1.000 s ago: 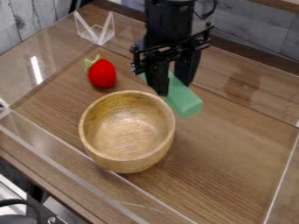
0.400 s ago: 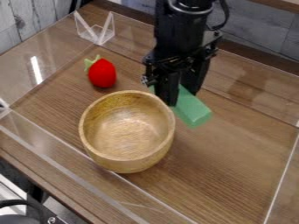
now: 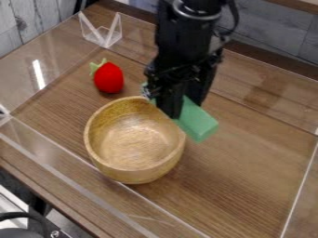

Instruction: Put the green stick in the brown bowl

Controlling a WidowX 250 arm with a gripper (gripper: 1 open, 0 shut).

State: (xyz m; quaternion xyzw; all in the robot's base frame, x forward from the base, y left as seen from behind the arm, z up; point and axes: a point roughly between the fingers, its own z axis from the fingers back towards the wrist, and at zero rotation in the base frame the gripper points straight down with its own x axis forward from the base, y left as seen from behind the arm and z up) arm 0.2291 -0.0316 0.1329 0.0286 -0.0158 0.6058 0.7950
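Observation:
The green stick (image 3: 198, 125) is a flat mint-green block hanging tilted just above and beside the right rim of the brown bowl (image 3: 134, 139). My black gripper (image 3: 177, 97) comes down from the top of the view and is shut on the stick's upper part, with the end showing past its fingers on the left. The bowl is round, light wood with visible grain, and nothing lies inside it. The stick's lower end reaches down to about the level of the bowl's rim on its right side.
A red strawberry-shaped toy (image 3: 108, 76) lies on the wooden tabletop left of the gripper, behind the bowl. Clear acrylic walls (image 3: 99, 30) fence the work area on all sides. Bare tabletop (image 3: 248, 177) stretches to the right of the bowl.
The gripper, still holding the green stick, has shifted left and slightly down toward the bowl's right rim after drifting right half a second ago.

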